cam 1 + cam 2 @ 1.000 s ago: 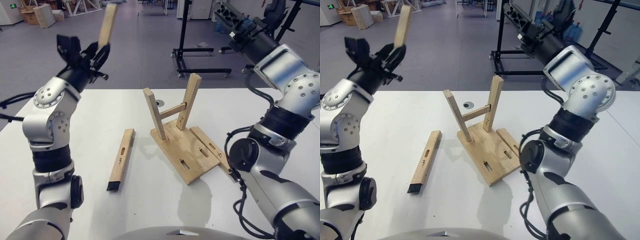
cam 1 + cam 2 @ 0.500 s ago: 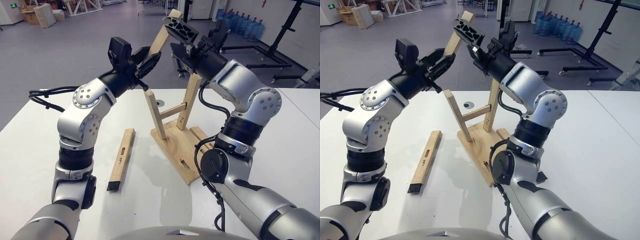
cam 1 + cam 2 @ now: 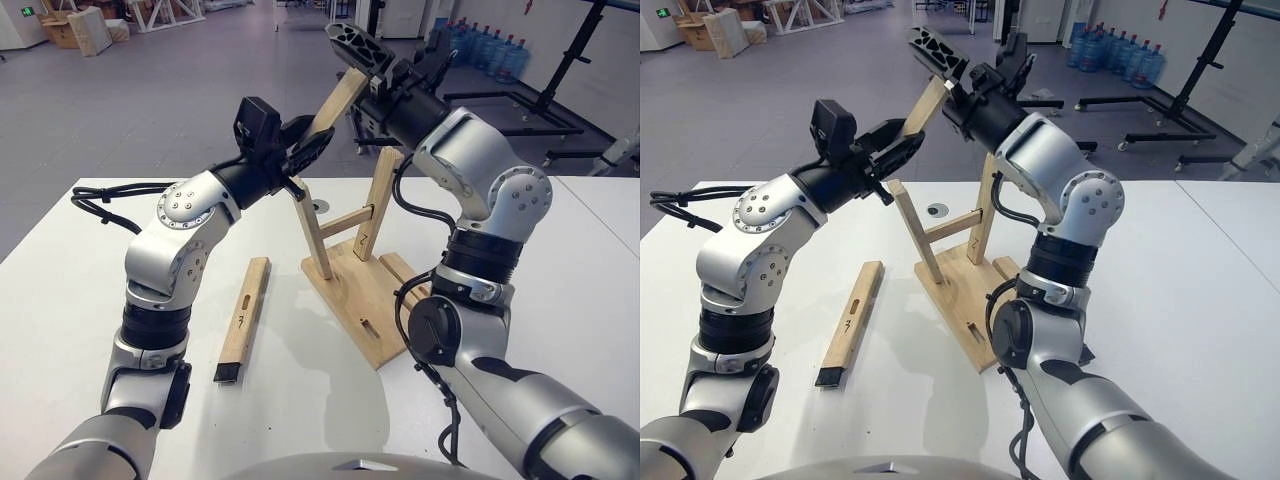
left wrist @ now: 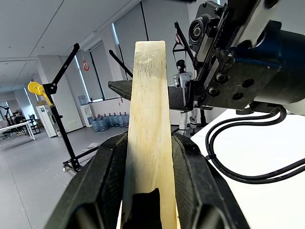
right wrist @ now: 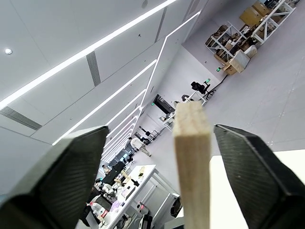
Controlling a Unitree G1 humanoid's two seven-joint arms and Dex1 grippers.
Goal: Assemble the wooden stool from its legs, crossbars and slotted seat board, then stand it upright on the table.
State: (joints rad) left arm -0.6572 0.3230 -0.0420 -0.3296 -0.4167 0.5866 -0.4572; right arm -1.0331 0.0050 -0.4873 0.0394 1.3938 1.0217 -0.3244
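Wooden stool (image 3: 358,275) half-built: two pale square legs (image 3: 312,225), one crossbar (image 3: 346,221), slotted seat board (image 3: 392,322). Left gripper (image 3: 308,140) clamps a smooth second crossbar (image 3: 338,98), base hidden; right gripper (image 3: 374,70) gapes around its tip.

Big open workshop space: grey polished floor (image 3: 120,100), long light strips (image 5: 109,39) on the ceiling, black wheeled stands (image 3: 1130,99) and blue water jugs (image 3: 1127,60) at the back, boxes (image 3: 88,30) far left. White table (image 3: 60,290) up front.
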